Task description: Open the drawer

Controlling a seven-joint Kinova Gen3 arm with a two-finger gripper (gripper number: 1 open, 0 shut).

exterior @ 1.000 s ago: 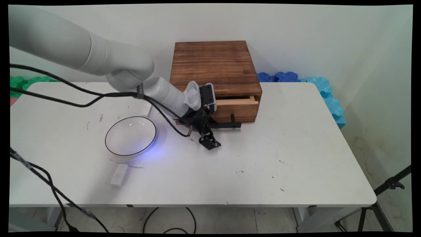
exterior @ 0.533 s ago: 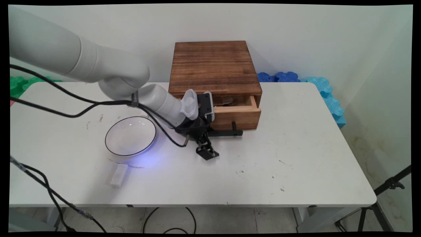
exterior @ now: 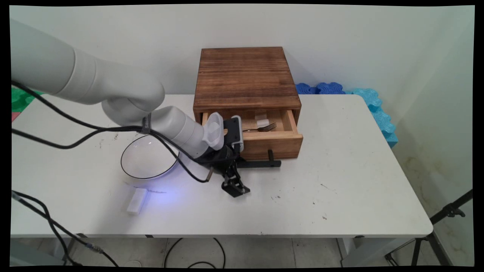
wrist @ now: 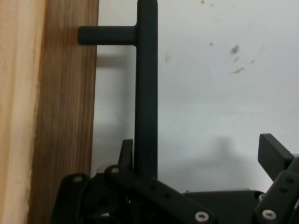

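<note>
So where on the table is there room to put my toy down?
The table is bare right of the wooden drawer box and along its near edge. It's crowded on the left: bowl, small white block, and the gripper at the drawer handle.

White arm (exterior: 94, 81), black cables (exterior: 75, 130), black hand (exterior: 230, 177) (silver screws).

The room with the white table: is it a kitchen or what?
Probably a robot test room, not a kitchen: a bare table holds only a wooden drawer box, a bowl and a cabled arm.
</note>
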